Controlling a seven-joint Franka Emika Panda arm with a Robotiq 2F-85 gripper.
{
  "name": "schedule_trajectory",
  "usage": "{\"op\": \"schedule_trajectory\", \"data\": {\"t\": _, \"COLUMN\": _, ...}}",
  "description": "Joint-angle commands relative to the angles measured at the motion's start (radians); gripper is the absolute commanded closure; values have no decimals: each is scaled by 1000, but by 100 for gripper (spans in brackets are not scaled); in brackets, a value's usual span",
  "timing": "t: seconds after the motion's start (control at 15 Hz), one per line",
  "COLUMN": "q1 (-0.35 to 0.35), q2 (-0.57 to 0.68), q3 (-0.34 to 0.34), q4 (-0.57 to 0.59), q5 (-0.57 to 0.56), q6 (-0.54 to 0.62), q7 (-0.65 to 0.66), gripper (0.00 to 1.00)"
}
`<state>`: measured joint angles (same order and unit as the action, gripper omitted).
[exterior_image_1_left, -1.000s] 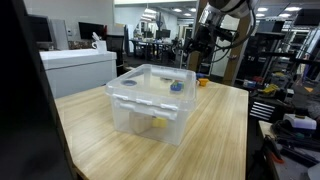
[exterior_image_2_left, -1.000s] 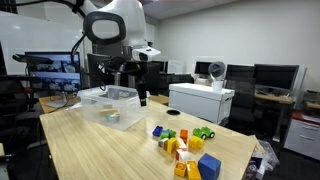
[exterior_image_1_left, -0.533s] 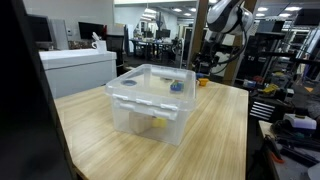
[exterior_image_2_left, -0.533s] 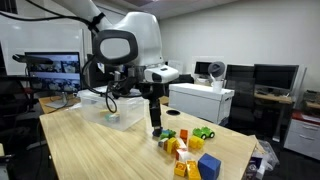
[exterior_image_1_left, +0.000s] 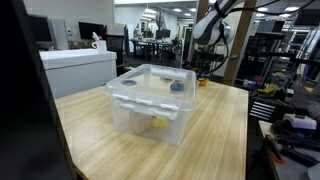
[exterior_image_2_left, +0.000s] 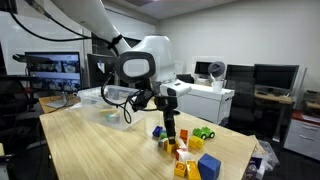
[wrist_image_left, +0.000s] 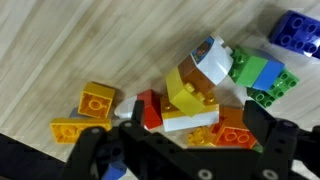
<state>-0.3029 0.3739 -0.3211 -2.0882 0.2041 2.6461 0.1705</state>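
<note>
Pincer (wrist_image_left: 182, 138) spread, hovering above block pile (wrist_image_left: 160, 110); we judge approach stage. Next needs descent onto yellow block (wrist_image_left: 186, 92) at 12 o'clock.

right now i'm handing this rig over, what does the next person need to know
Claw: open, empty, hanging over the block pile, fingers spread either side of it.
Things: pile lies on the wooden table, a blue block apart from it; the clear bin stands further along the table.
Done: a blue piece and a yellow piece lie in the bin.
Left: probably grasping a block from the pile; none is gripped yet.
</note>
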Motion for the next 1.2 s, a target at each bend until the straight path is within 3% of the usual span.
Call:
{"op": "schedule_trajectory", "data": {"t": 0.0, "q1": 17, "q2": 75, "q3": 1, "q4": 42, "q5": -30, "q6": 11, "q7": 59, "gripper": 0}}
{"op": "schedule_trajectory", "data": {"t": 0.13, "q1": 28, "q2": 118, "q3": -8, "q4": 56, "q5": -45, "q6": 8, "q7": 86, "gripper": 2}}
{"op": "schedule_trajectory", "data": {"t": 0.2, "q1": 29, "q2": 129, "q3": -10, "q4": 57, "q5": -51, "q6": 9, "q7": 92, "gripper": 26}}
{"op": "schedule_trajectory", "data": {"t": 0.33, "q1": 27, "q2": 141, "q3": -10, "q4": 62, "q5": -58, "q6": 0, "q7": 89, "gripper": 32}}
{"op": "schedule_trajectory", "data": {"t": 0.8, "q1": 28, "q2": 82, "q3": 0, "q4": 59, "q5": -63, "q6": -4, "q7": 66, "gripper": 84}}
{"op": "schedule_trajectory", "data": {"t": 1.13, "q1": 69, "q2": -63, "q3": 9, "q4": 44, "q5": -84, "q6": -37, "q7": 62, "gripper": 90}}
